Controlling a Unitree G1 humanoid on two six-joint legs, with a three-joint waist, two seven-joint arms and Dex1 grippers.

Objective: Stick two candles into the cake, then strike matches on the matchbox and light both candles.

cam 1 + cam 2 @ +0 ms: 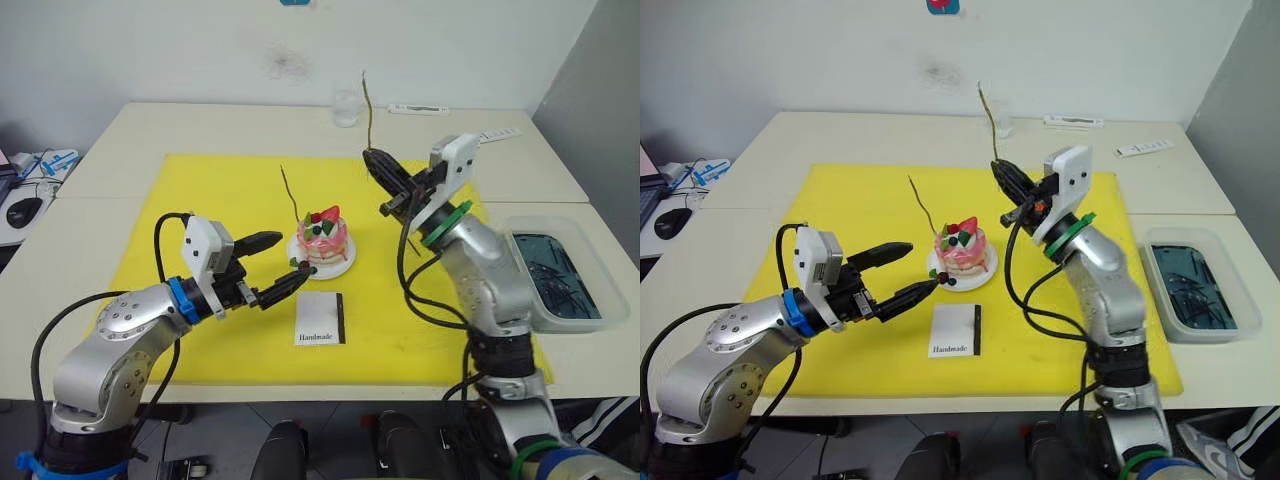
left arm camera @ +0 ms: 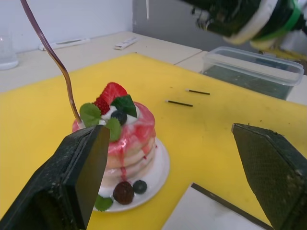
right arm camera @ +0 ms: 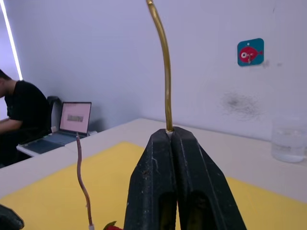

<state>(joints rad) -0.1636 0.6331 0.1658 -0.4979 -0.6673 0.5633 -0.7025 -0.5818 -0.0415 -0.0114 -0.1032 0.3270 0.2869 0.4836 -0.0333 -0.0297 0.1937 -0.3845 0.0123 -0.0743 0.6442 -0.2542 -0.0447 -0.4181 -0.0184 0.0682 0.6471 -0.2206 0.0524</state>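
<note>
W/ one candle (image 1: 290, 195) already standing in the cake (image 1: 323, 238) at mat centre, the right gripper (image 1: 372, 157) is pinching the 2nd candle (image 1: 367, 110) upright at the cake's 2 o'clock, needing lowering into the top, while the left gripper (image 1: 275, 267), jaws apart, is waiting at its 8 o'clock.

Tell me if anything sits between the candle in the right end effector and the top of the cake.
Nothing visible blocks it. The right end effector holds the second candle upright, above and to the right of the cake. The first candle already stands in the cake's left side, and the open left end effector sits low beside the plate.
</note>
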